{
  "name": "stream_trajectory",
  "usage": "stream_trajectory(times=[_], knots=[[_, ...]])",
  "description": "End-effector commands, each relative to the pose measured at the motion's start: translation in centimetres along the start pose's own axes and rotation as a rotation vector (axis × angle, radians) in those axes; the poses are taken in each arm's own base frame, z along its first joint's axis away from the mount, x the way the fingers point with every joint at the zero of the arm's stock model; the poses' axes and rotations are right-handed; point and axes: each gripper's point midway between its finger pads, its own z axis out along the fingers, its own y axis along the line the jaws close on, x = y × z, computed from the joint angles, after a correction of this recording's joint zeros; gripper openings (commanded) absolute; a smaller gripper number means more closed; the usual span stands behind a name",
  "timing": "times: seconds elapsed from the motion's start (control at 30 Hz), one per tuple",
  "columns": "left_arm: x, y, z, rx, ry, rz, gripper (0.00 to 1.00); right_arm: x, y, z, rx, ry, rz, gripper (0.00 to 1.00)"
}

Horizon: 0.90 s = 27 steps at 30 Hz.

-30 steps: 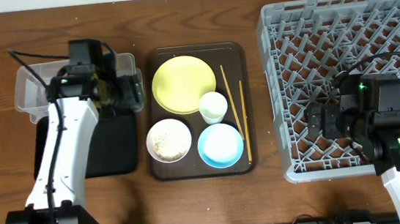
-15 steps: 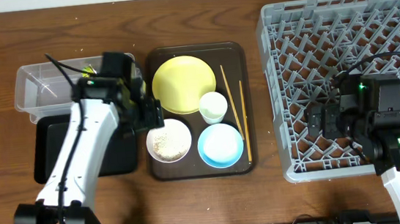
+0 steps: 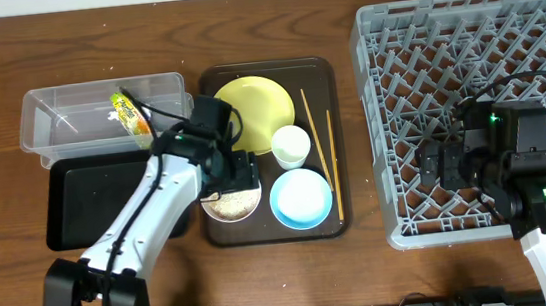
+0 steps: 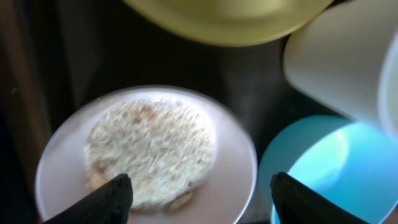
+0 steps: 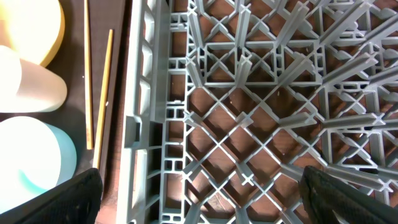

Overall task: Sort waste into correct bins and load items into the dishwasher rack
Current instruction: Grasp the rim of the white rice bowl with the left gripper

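The left end effector (image 3: 237, 169), released and empty, hangs directly above the white bowl (image 3: 226, 208) of rice scraps (image 4: 149, 146) on the brown tray (image 3: 261, 234), far nearer it than the right end effector (image 3: 442, 167), also released, over the dishwasher rack (image 3: 541, 17).

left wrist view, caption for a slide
Open left gripper over the white bowl of rice scraps, light blue bowl alongside

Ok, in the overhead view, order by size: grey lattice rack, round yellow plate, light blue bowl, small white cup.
Largest to smallest:
grey lattice rack
round yellow plate
light blue bowl
small white cup
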Motion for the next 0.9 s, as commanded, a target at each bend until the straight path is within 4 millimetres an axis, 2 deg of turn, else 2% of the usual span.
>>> stream_trajectory(times=[0.0,0.27,0.57,0.7,0.87], knots=[[-0.5,0.6,0.6,-0.065,-0.034,-0.043,0.74,-0.7,0.4,-0.4,-0.011,-0.018,-0.004,0.99],[-1.2,0.3,1.3,-0.068,-0.061,-0.108,0.7,-0.6,0.4,-0.4,-0.011,-0.018,-0.004,0.99],[-0.1,0.3,3.8,-0.101,0.011,-0.114,0.69,-0.6,0.4,-0.4,-0.011,-0.017,-0.004,0.99],[0.1,-0.1,4.8,-0.104,0.022,-0.096,0.59,-0.6,0.5,-0.4,-0.014,-0.016,-0.004,0.99],[0.5,-0.4,5.3,-0.109,0.037,-0.082,0.4,-0.6,0.5,-0.4,-0.014,-0.015,-0.004,0.99]])
